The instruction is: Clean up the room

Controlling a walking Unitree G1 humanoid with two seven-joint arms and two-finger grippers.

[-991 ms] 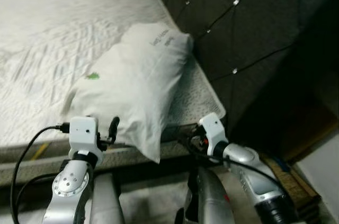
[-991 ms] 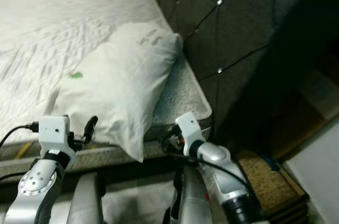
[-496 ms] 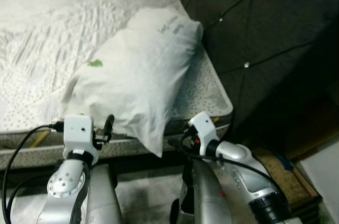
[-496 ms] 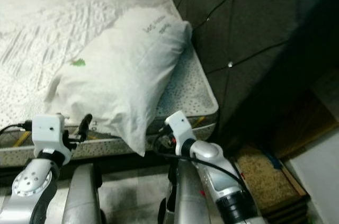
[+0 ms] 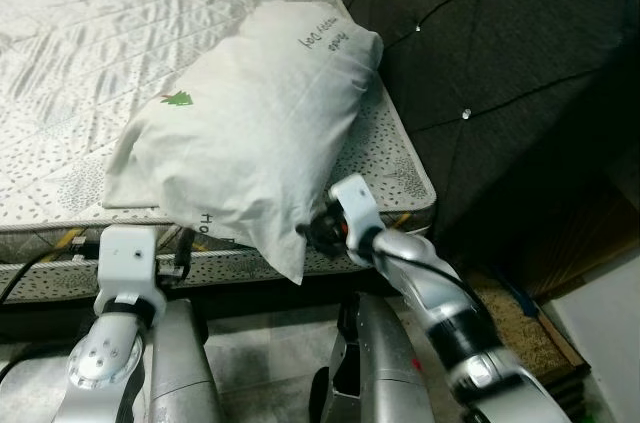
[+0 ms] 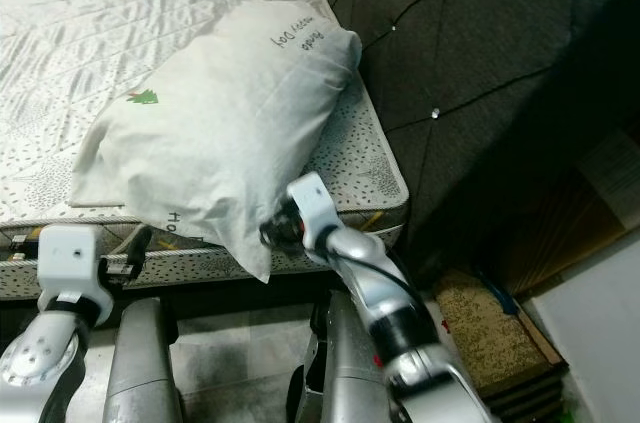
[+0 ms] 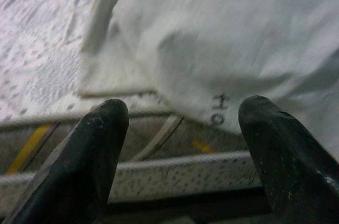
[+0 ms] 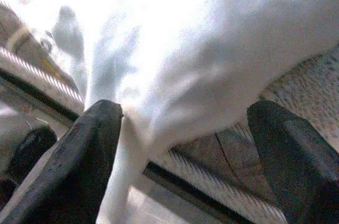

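Your pillow (image 5: pixel 250 133) lies slantwise across the mattress (image 5: pixel 90 53) at its corner beside the headboard (image 5: pixel 480 53), one lower corner drooping over the near edge. A second ago both grippers hung short of that edge; now the right gripper (image 5: pixel 312 233) has reached forward to the drooping corner, so the grab looks about to begin. In the right wrist view its fingers (image 8: pixel 79 166) stand wide apart with the pillow's corner between them, one finger against the cloth, nothing clamped yet. The left gripper (image 7: pixel 180 144) sits lower than before, just below the mattress edge, jaws equally spread and empty, aimed at the pillow's underside where black letters show.

The pillow is soft and full, in a creased off-white case with a small green tree mark and dark print near its far end; expect it to sag when lifted. The mattress is quilted, with a speckled border and corded piping. The headboard is dark, button-tufted fabric.
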